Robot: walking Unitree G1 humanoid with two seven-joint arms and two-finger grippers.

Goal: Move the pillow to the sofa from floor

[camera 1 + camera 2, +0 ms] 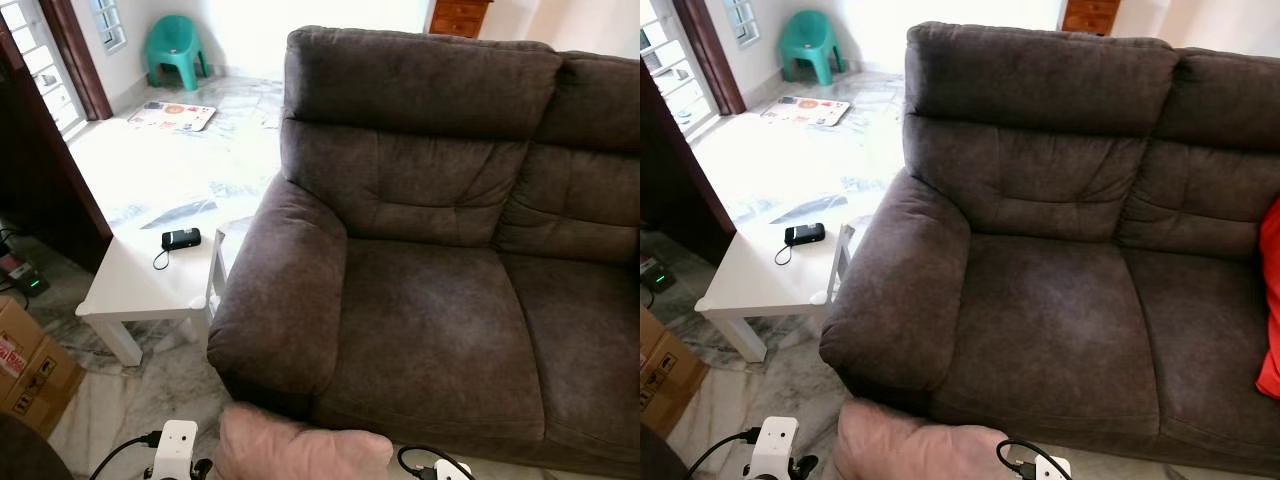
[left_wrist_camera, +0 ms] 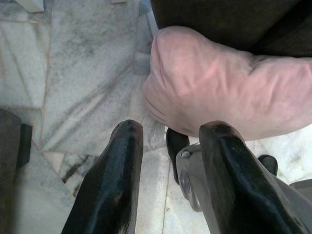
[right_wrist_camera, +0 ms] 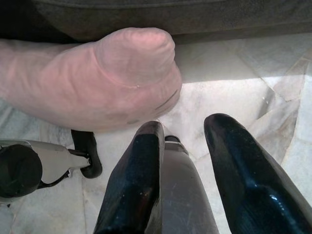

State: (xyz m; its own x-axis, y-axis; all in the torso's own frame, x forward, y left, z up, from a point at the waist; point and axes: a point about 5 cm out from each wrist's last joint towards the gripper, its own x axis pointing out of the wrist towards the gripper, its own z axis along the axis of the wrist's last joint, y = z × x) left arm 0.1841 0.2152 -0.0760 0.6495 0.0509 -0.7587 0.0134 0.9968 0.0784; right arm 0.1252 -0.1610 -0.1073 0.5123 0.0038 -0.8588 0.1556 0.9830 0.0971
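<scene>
The pink pillow (image 1: 300, 448) sits low in front of the sofa (image 1: 430, 300), just below the front edge of the left seat cushion and near the base of the armrest, with the marble floor (image 2: 83, 73) showing under it in the wrist views. It lies unheld between the two arms, one at each end, which would suit a soft, bulky thing that needs lifting over the seat edge. The left gripper (image 2: 168, 146) has its fingers spread apart, tips just short of the pillow's end, with nothing between them. The right gripper (image 3: 187, 141) is likewise parted and holds nothing, its tips just beside the pillow's other end; whether either actually touches the fabric I cannot tell. Beside the armrest stands a white surface (image 1: 130, 290) carrying a small black device (image 1: 181, 238) near its far edge. A cardboard box (image 1: 30, 370) stands on the floor nearby; its contents are hidden.
</scene>
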